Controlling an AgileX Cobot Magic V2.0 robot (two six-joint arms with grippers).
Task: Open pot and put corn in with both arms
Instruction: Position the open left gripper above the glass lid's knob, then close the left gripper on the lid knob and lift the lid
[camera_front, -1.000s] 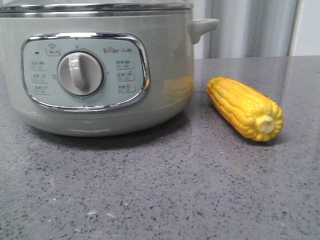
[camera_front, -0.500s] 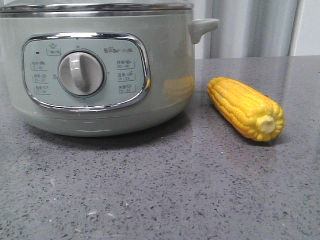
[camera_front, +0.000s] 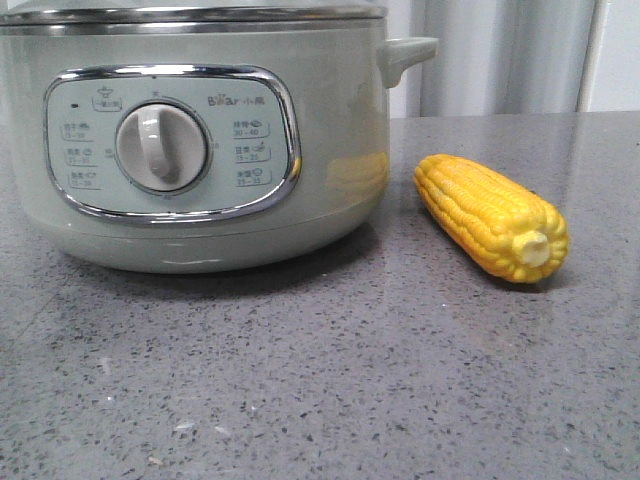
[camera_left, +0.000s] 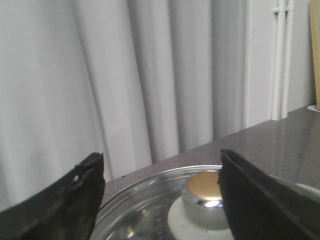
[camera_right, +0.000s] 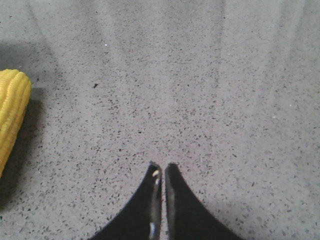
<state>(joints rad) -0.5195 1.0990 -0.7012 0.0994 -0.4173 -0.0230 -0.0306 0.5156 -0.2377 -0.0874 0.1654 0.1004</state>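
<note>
So we've got the left gripper (camera_left: 160, 195) spread wide around the lid knob (camera_left: 202, 192), lid still on the pot (camera_front: 190, 140) toward the counter's (camera_front: 320, 380) left edge; right gripper (camera_right: 162, 172) pinched together, empty, beside the corn (camera_front: 492, 216) lying right of the pot.

Speckled grey table (camera_front: 330, 390): pot (camera_front: 200, 140), corn (camera_front: 490, 215).

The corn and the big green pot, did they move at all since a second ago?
Hardly. In the front view the corn lies in nearly the same spot beside the pot, apart from it, on the grey table; any shift is tiny and could be the camera. The pot's lid stays on. Nothing was grabbed or let go. Neither claw shows in the front pictures, so their moves cannot be compared.
</note>
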